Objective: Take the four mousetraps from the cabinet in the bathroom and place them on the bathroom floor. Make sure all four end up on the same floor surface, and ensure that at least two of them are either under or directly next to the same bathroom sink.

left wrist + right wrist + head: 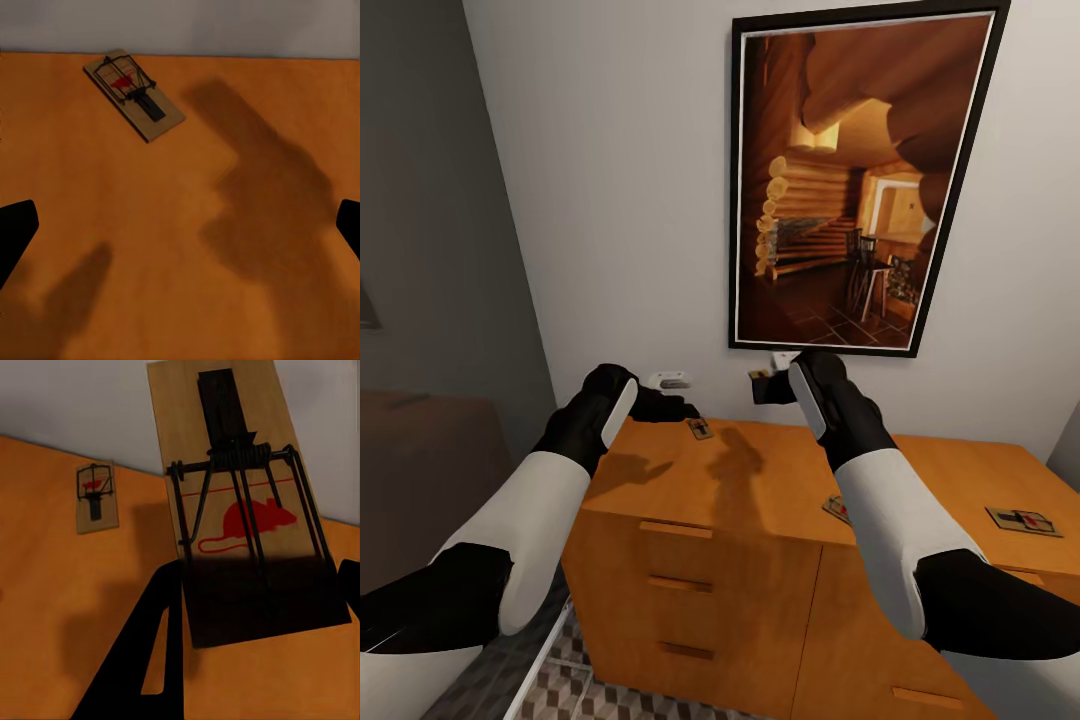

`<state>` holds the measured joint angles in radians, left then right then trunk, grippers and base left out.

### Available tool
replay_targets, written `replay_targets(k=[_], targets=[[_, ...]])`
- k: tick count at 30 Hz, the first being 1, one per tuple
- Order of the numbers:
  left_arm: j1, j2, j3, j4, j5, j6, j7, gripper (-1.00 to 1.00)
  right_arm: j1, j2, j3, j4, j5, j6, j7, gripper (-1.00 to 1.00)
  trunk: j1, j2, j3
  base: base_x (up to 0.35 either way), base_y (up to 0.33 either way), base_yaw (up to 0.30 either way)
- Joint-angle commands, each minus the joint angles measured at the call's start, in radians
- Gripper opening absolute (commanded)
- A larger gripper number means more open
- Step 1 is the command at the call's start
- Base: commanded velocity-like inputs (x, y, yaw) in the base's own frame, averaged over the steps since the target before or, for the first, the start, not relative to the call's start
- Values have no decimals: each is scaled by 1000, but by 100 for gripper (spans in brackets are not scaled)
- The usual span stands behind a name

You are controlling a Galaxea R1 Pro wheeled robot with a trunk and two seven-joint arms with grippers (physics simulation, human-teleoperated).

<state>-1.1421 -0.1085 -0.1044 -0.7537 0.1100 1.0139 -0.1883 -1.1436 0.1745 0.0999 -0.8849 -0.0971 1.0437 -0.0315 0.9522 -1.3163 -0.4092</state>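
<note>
Mousetrap being gripped by right gripper, raised above cabinet; second mousetrap lying on cabinet top near wall, just beyond left gripper, its fingers hanging spread apart; two further mousetraps resting toward cabinet's right side.

My right hand is black and grips a tan mousetrap with dark wire, a black bar and a red mouse printed on it. Beyond it a second tan trap carries a small red mark. Under my black left hand the cabinet is a warm orange-brown, crossed by darker shadows. My forearms are white with black wrists. The wall is pale grey; the picture above has a black frame and brown log tones. The floor tiles show a brown-and-white cube pattern.
</note>
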Motion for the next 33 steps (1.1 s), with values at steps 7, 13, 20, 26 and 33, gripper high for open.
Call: replay_targets(k=[7,13,20,26,33], targets=[[-1,1,-1,1,11,5,6,100,-1,0,0,-2,-7,3,-5,-100,0,-1,-1,0,0,0],[-1,1,-1,1,11,5,6,100,-1,0,0,1,-8,3,-5,-100,0,-1,-1,0,0,0],[-1,1,-1,3,11,7,5,100,-1,0,0,8,-9,3,-5,-100,0,-1,-1,0,0,0],[-1,1,-2,3,11,11,4,100,0,0,0,10,-9,3,-5,-100,0,-1,-1,0,0,0],[-1,2,-2,1,9,12,3,100,1,0,0,20,-14,3,-3,-100,0,-1,-1,0,0,0]])
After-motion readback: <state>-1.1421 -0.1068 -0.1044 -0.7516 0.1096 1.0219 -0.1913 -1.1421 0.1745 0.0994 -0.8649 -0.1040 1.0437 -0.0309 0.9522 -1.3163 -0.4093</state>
